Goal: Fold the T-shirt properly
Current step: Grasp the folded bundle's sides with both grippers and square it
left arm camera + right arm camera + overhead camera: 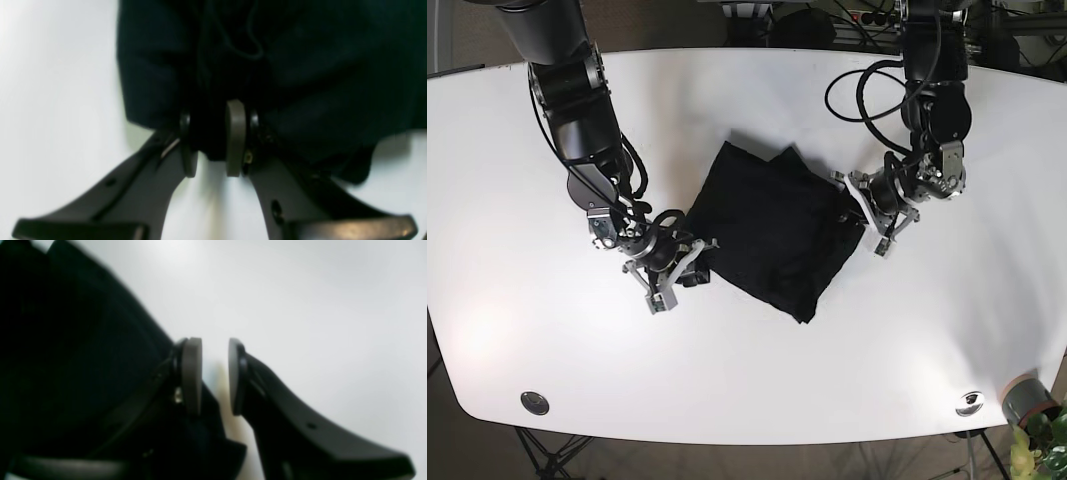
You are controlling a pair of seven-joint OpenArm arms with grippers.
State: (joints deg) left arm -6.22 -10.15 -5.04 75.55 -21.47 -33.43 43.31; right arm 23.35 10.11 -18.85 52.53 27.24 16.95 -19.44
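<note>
A black T-shirt (pixel 772 225) lies near the middle of the white tabletop (pixel 757 380), gathered into a compact, roughly square bundle set at an angle, with 2 robot arms working opposite edges. The garment looks already doubled over more than once: no sleeve or collar shows spread out flat, and a second layer peeks out at the far corner of the bundle. The folding therefore appears well advanced, though the package is not tidy; the near corner trails to a point and the right-hand edge is rumpled.

The left end effector (pixel 211 140) pinches a bunched edge of dark cloth between its 2 pads, the fabric filling the gap between them in the left wrist view. In the overhead view the same tool (pixel 874 205) sits at the shirt's edge on that view's right.

The right end effector (pixel 215 376) stands nearly shut, bare white tabletop showing between its pads; 1 finger lies against or over the shirt's border while the other is clear of it. Blur in that wrist view makes it hard to say whether the finger is touching cloth. From overhead it (pixel 672 270) rests just beside the bundle's lower-left edge.

What seems left is a last fold or a squaring-up of the edges.
</note>
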